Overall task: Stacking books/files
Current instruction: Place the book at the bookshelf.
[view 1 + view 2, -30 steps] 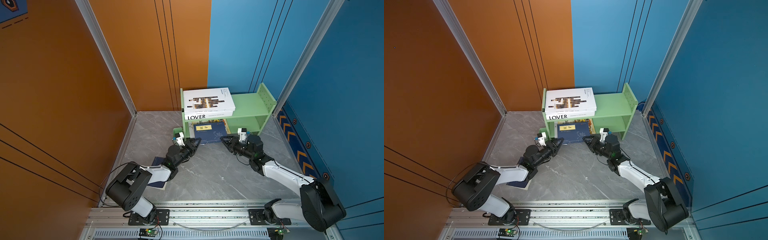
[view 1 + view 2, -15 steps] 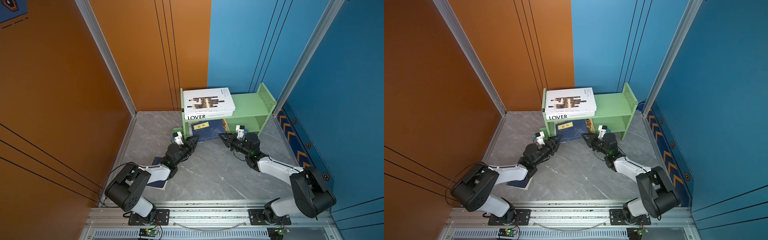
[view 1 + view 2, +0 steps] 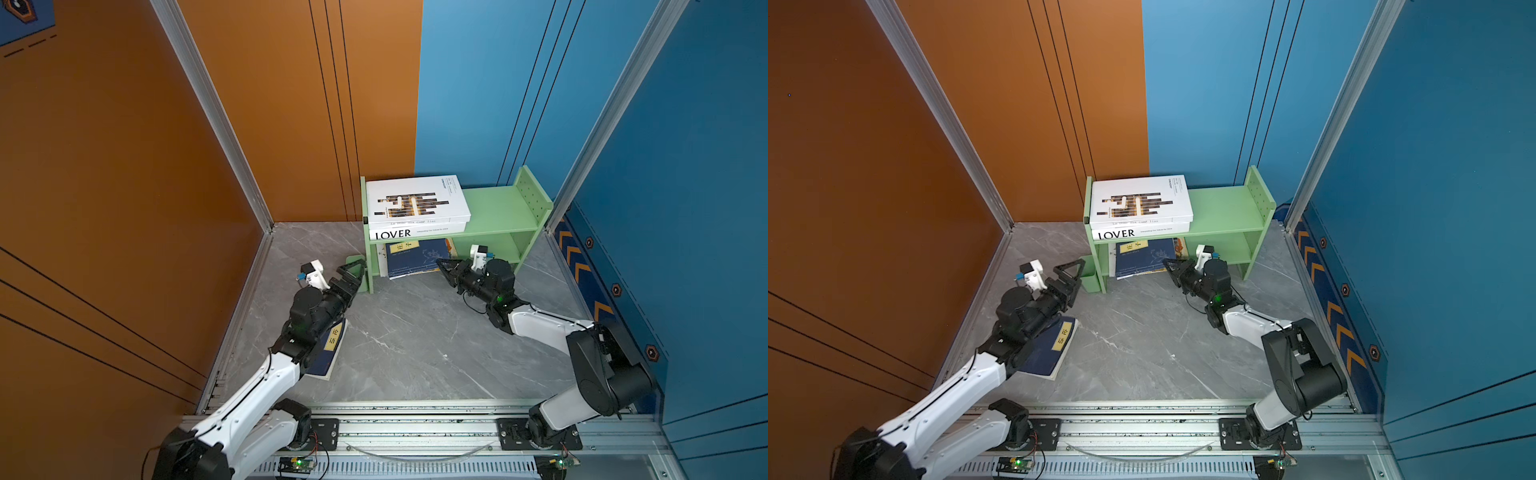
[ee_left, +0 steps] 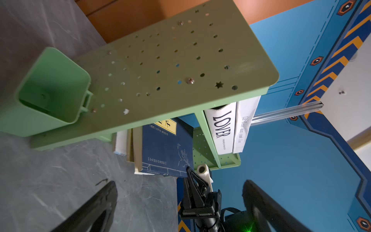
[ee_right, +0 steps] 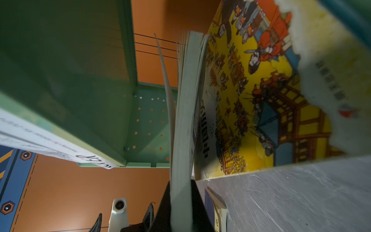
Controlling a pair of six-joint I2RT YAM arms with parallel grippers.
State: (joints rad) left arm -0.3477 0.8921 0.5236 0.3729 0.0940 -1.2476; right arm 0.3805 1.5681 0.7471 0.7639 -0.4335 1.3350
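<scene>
Navy book (image 3: 415,255) is the one in play. It lies cover up in the lower bay of the green shelf (image 3: 498,208), tilted a little, its bottom corner jutting out past the front. The right gripper (image 3: 444,266) is clamped shut on that outer corner, pinching the page block. The left gripper (image 3: 352,277) stands wide apart beside the shelf's end panel, near the little green cup (image 4: 50,90), holding nothing.

What worries me is that grip. It holds one corner only, so I'd expect the book to pivot or sag if it is pushed or lifted. In the right wrist view a few leaves already splay loose from the block, so they could crease or tear. The picture book (image 5: 261,100) lies right beneath it. A push might drag or jam against that yellow cover.

A second navy book (image 3: 328,353) lies flat on the floor, partly under the left arm. A careless swing there would likely shove it.

Up top, the barred white book (image 3: 415,201) lies squarely on LOVER (image 3: 415,232). That pair looks settled.
</scene>
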